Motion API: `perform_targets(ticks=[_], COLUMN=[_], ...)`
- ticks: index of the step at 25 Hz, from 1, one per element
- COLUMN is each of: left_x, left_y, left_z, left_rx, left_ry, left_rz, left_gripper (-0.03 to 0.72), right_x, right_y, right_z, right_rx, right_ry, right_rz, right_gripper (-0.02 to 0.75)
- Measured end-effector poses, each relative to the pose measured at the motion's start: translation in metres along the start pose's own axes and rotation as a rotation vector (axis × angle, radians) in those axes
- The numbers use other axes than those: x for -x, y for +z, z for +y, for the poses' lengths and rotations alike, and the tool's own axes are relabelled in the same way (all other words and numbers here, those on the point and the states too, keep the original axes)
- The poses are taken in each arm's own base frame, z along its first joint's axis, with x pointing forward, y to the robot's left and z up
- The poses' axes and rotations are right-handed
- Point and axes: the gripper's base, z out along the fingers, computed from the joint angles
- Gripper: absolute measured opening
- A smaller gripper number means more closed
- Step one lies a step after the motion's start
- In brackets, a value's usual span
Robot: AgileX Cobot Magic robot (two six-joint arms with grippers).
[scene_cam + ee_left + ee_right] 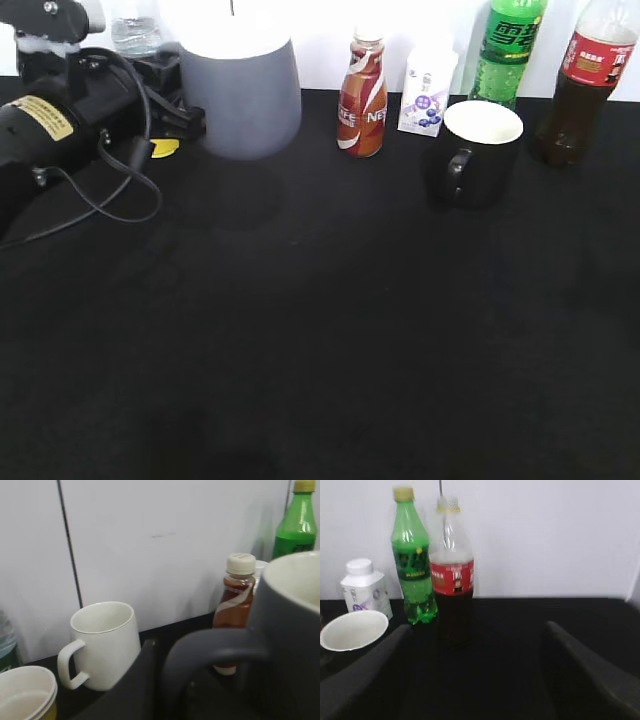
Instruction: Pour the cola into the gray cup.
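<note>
I am seeing a matt black cloth covering the table (330, 340), while the gray cup (242, 95) is showing a smooth, satin ceramic glaze. The cola (452, 575) is sitting in clear glossy plastic with a shiny red label, and the white mug (102, 645) is looking glossy.

Bare black table (330, 340) in front; green bottle (412, 565) crowds the cola (452, 580) from the left.
</note>
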Motion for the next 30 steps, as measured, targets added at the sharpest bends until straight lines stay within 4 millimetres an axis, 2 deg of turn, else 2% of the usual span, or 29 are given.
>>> perform_targets(ticks=[3,6,9,12,15,17,21,24,26,29,30], left_x=[-0.001,-0.001,-0.001,0.0,0.001,0.001,0.001,0.001,0.001,0.001,0.001], left_y=[0.0,0.0,0.0,0.0,0.0,0.0,0.0,0.0,0.0,0.0,0.0], left_z=[-0.002,-0.002,-0.002,-0.002,-0.002,-0.002,-0.002,-0.003,-0.003,-0.003,-0.003], left_rx=[-0.023,-0.024,-0.025,-0.025,-0.026,-0.026,-0.027,-0.03,-0.03,-0.032,-0.032], left_ry=[0.02,0.017,0.017,0.017,0.016,0.016,0.017,0.018,0.019,0.02,0.02], left_rz=[0.006,0.007,0.007,0.005,-0.011,-0.014,-0.014,-0.015,-0.015,-0.015,-0.015], left_gripper=[0.051,0.051,0.051,0.051,0.051,0.051,0.051,0.051,0.051,0.051,0.051], right_x=[-0.025,-0.045,-0.063,-0.091,-0.109,-0.115,-0.127,-0.137,-0.147,-0.151,-0.15], right_y=[0.059,0.107,0.145,0.187,0.209,0.219,0.254,0.274,0.283,0.286,0.286], right_z=[0.008,0.011,-0.014,-0.023,-0.025,-0.023,-0.006,-0.003,0.003,0.007,0.007], right_rx=[0.091,0.204,0.237,0.285,0.307,0.324,0.36,0.362,0.381,0.405,0.406], right_ry=[-0.008,-0.061,-0.017,-0.015,0.004,0.007,-0.012,-0.012,-0.008,-0.003,-0.014], right_rz=[0.144,0.178,0.115,0.124,0.108,0.092,0.048,0.028,0.014,-0.049,-0.058], right_gripper=[0.585,0.585,0.585,0.604,0.662,0.662,0.662,0.659,0.607,0.466,0.459])
